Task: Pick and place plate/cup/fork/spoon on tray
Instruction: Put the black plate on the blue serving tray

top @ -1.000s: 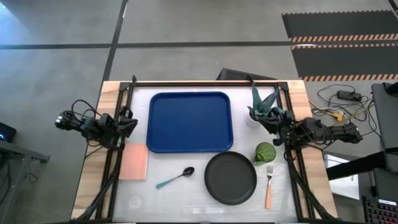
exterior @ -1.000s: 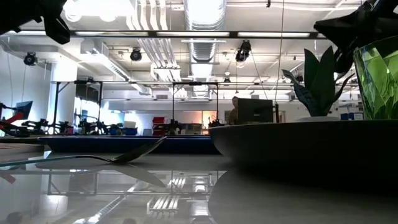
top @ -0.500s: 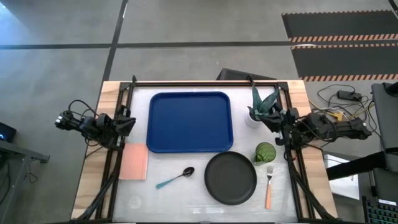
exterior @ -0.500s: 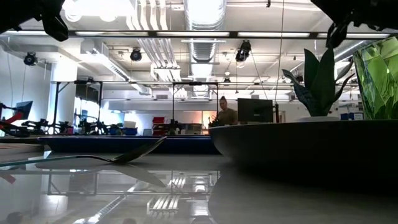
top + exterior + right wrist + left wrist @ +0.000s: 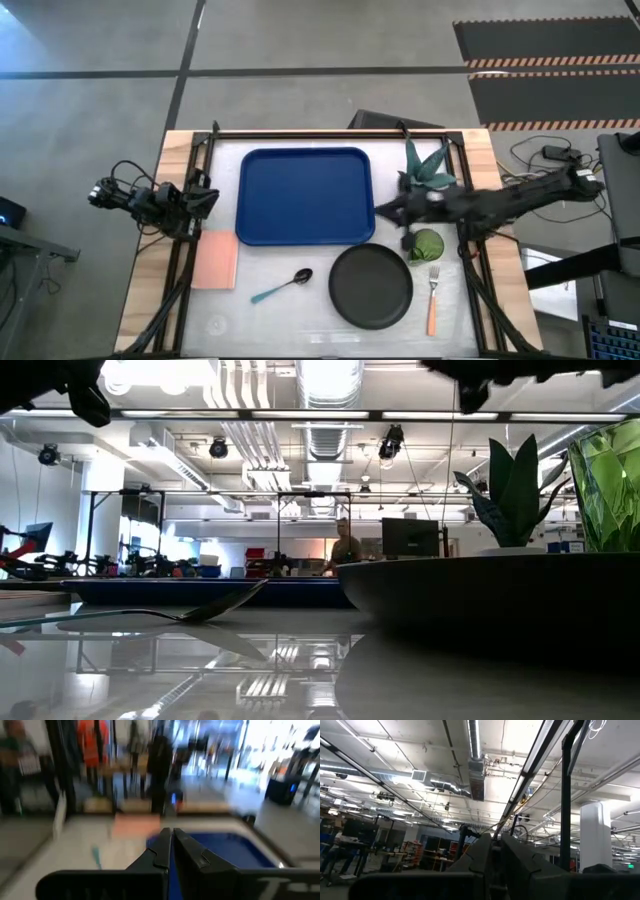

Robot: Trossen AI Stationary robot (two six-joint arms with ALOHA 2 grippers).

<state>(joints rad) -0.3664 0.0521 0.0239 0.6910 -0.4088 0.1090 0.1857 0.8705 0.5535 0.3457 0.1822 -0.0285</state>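
Note:
The blue tray point(image 5: 305, 195) lies at the table's far middle. The black plate point(image 5: 371, 287) lies near its near right corner. The green cup point(image 5: 427, 245) stands right of the plate; it also shows in the low view point(image 5: 610, 480). The orange-handled fork point(image 5: 433, 300) lies right of the plate. The blue-handled spoon point(image 5: 282, 285) lies left of the plate. My right gripper point(image 5: 385, 210) is shut, touches nothing, and hangs above the table beside the tray's right edge, left of the cup. My left gripper point(image 5: 210, 197) is shut at the table's left edge.
A spiky plant in a white pot point(image 5: 425, 168) stands at the far right, just behind my right arm. A pink flat rectangle point(image 5: 214, 260) lies at the near left. A person point(image 5: 345, 550) stands in the room beyond the table.
My right arm has swung out from the table's right edge toward its left, passing behind the cup. Its gripper now hangs beside the tray's right edge. Nothing on the table has moved.

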